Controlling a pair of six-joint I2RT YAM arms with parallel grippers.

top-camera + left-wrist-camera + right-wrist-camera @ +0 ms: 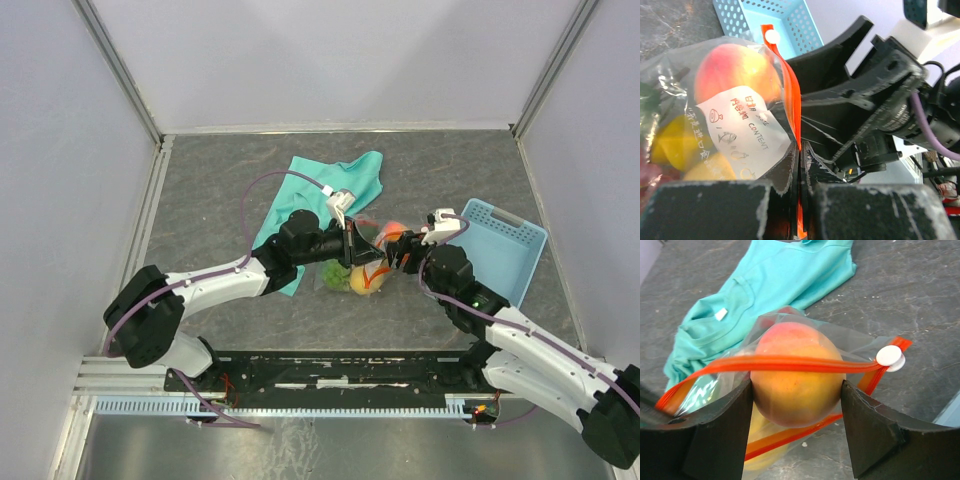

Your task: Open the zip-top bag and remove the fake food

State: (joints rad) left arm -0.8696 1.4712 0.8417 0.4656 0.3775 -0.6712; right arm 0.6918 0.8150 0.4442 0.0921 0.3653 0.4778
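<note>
The clear zip-top bag (345, 268) lies mid-table between both arms. My left gripper (800, 150) is shut on its orange-red zip strip (792, 100), below the white slider (772, 36). The bag's mouth is open: one strip (780, 363) runs across the front of the orange-pink peach (795, 385), the other passes beneath it. My right gripper (796, 400) is shut on the peach, with a finger (725, 425) touching each side. A yellow lemon (760, 450) lies in front of and below the peach. Green pieces (333, 272) show inside the bag. Berries and grapes are hidden.
A teal cloth (320, 190) lies behind and left of the bag, partly under my left arm. A light blue perforated basket (500, 245) stands to the right of my right gripper (398, 250). White walls enclose the dark grey table (230, 180).
</note>
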